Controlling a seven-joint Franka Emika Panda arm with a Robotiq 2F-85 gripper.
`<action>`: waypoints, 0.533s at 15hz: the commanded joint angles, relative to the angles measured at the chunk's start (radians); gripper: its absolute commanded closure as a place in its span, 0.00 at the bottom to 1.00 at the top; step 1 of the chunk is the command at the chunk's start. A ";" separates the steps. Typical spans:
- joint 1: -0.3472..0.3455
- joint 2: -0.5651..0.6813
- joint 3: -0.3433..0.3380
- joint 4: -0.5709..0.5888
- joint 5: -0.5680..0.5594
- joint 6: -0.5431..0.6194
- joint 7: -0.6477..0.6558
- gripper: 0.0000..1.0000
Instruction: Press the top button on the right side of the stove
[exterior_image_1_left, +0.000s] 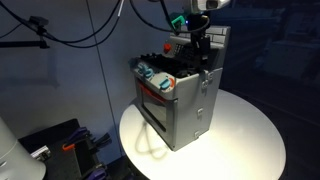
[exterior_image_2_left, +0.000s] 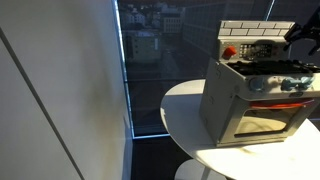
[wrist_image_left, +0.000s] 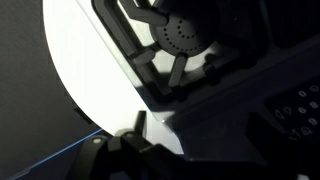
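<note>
The hand (exterior_image_1_left: 203, 48) hangs low over the rear of the stove (exterior_image_1_left: 180, 95), fingers pointing down at the stove top, a posture that suits a downward jab at a button rather than a grasp. Whether the fingers are parted or closed cannot be told from any view (the wrist view shows only dark shapes at its lower edge). Directly beneath the hand, the wrist view shows a round burner (wrist_image_left: 180, 35) under its dark grate and, to one side of it, the dark control display (wrist_image_left: 300, 105) with small pale marks that are probably its buttons. Which is the top button is too small to tell, so the press looks not yet made. The stove stands upright on a round white counter (exterior_image_1_left: 250, 145), its brick back panel (exterior_image_2_left: 255, 35) rising behind the burners. Beyond the stove, a dark window (exterior_image_2_left: 150, 60) frames city buildings.
</note>
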 joint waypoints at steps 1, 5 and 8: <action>0.009 0.023 -0.009 0.043 0.020 -0.006 0.017 0.00; 0.011 0.028 -0.008 0.051 0.021 -0.004 0.017 0.00; 0.014 0.032 -0.006 0.055 0.023 -0.001 0.015 0.00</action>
